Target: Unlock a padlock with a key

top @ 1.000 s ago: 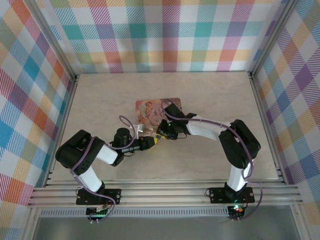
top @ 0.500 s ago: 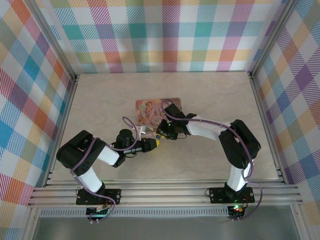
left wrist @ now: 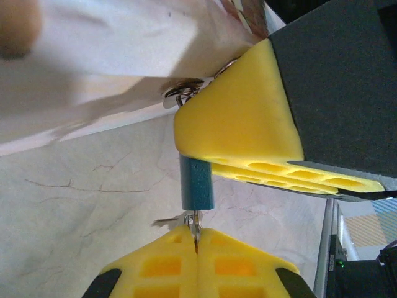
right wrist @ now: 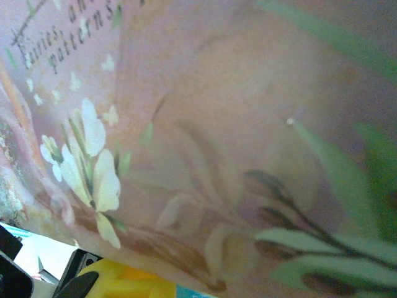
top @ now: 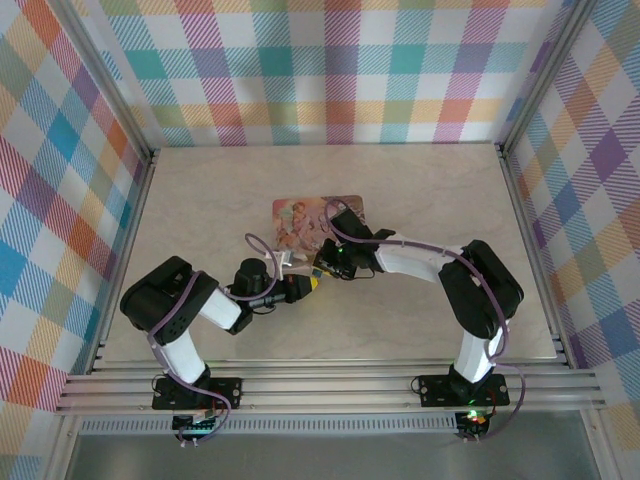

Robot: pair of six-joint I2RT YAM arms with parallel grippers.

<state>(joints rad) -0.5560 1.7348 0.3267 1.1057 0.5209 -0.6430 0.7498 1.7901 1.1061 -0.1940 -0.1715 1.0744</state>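
In the left wrist view the small blue padlock [left wrist: 197, 183] hangs upright above the table. Its upper part sits behind a yellow finger [left wrist: 242, 136] of my right gripper, which is shut on it. Silvery shackle rings [left wrist: 183, 93] stick out beside that finger. My left gripper [left wrist: 196, 234] is shut on the thin metal key [left wrist: 195, 221], whose tip meets the underside of the padlock. From above, the left gripper [top: 303, 287] and right gripper [top: 325, 266] meet tip to tip just in front of the tin.
The pink illustrated tin [top: 302, 222] lies right behind both grippers, and its lid [right wrist: 205, 136] is close to the right wrist camera. A second small key [left wrist: 166, 220] dangles beside the held one. Marble tabletop [top: 420, 190] lies all around, with plaid walls beyond.
The left arm's elbow and forearm have shifted a little to the right, while its gripper stays at the padlock. The right arm has hardly moved.
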